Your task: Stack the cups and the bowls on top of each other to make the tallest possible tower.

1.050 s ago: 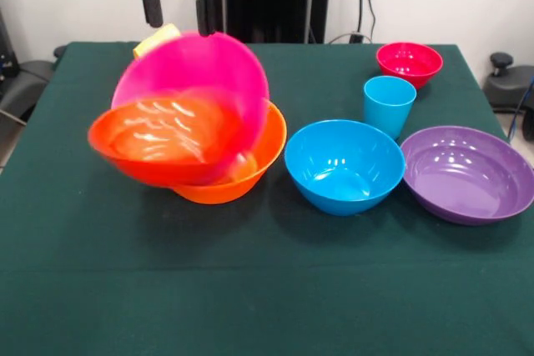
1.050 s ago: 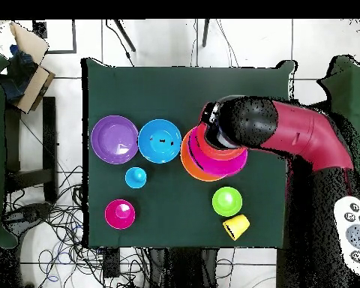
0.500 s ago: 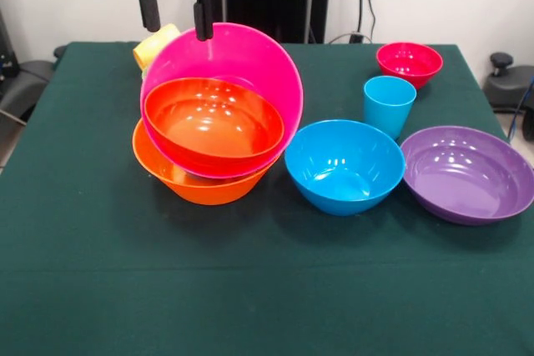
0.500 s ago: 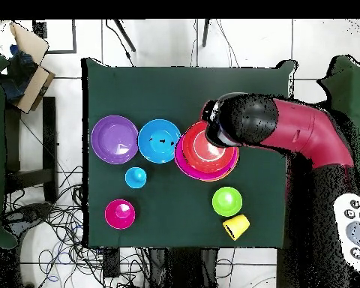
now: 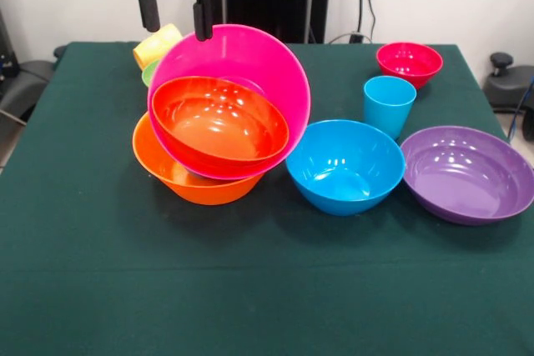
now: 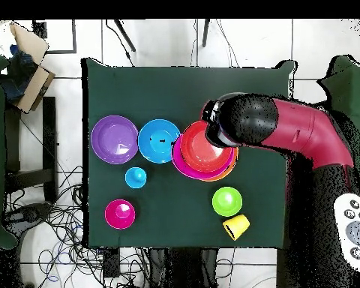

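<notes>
The tower has the large orange bowl (image 5: 190, 186) as its base. The pink bowl (image 5: 259, 60) leans in it, tilted toward the camera, and holds the red-orange bowl (image 5: 219, 119). From overhead the tower (image 6: 204, 151) sits partly under the arm (image 6: 288, 135). My gripper (image 5: 175, 7) hangs open and empty above the tower's front edge. The blue bowl (image 5: 342, 164), the purple bowl (image 5: 467, 172), the light blue cup (image 5: 389, 104) and the small magenta bowl (image 5: 409, 62) stand to the right. Behind the tower are the yellow cup (image 5: 157, 43), on its side, and a sliver of the green bowl (image 5: 148, 73).
Overhead, the purple bowl (image 6: 115, 139) and blue bowl (image 6: 157, 140) line up beside the tower. The light blue cup (image 6: 136, 178), magenta bowl (image 6: 120, 214), green bowl (image 6: 226, 201) and yellow cup (image 6: 236, 226) sit nearer the robot's base. A cardboard box (image 6: 29, 64) lies off the table.
The pink and red-orange bowls swung from a steep leftward tilt and settled into the orange bowl, sliding slightly toward the blue bowl. The gripper stayed up and open.
</notes>
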Motion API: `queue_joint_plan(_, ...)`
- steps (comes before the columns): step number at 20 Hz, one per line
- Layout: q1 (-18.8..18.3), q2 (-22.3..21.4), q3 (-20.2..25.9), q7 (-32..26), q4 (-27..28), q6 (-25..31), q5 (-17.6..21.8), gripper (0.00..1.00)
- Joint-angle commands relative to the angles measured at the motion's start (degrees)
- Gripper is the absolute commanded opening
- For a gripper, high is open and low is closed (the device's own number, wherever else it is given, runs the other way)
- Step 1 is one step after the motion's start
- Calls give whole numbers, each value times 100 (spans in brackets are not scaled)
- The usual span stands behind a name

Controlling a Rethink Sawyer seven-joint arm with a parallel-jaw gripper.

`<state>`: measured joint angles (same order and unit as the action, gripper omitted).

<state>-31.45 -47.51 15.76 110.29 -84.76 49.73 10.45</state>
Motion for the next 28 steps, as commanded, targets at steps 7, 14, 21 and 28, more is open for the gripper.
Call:
queue_joint_plan(7, 53, 488, 323, -647, -422, -1394, 920, 100)
queue_joint_plan(14, 50, 921, 240, -500, -380, -2116, 1258, 100)
queue_joint_plan(21, 104, 1010, 167, -364, -399, -2372, 1376, 100)
queue_joint_plan(28, 208, 1166, 32, -200, -290, -2285, 1444, 0)
